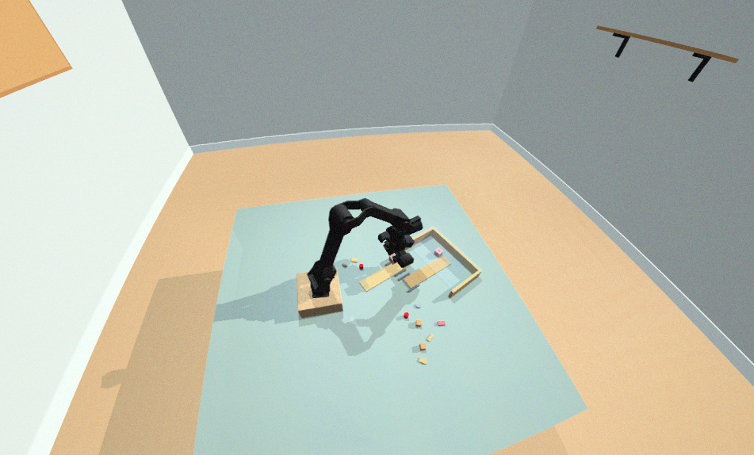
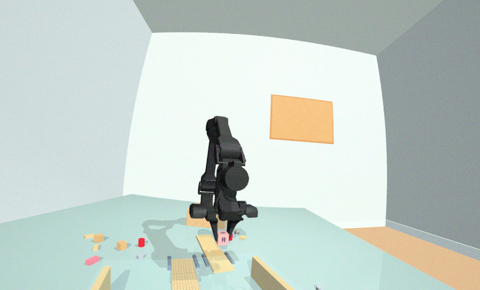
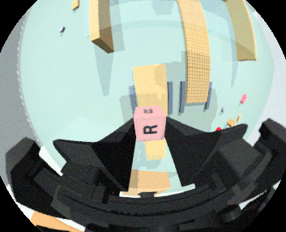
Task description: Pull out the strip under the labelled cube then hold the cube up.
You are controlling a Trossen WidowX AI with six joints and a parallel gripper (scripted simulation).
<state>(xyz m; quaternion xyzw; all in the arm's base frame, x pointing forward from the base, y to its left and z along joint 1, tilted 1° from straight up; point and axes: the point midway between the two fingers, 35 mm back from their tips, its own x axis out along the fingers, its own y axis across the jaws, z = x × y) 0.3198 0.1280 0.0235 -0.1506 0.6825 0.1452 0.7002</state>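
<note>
Matte black jointed arm (image 2: 219, 151); round wrist housing; tapered black end effector (image 2: 222, 229) fingers.

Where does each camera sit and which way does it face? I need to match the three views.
Top: high above the room, looking down at the whole black arm and pale green mat.
Exterior: low on the mat, facing the gripper front-on.
Wrist: on the arm's wrist, looking down past its dark fingers.
Shared: the pink cube labelled R, held between the fingers.

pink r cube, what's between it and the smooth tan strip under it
Nothing: the exterior view shows the pink R-labelled cube, shut in the black claw, lifted off the smooth tan strip.
</note>
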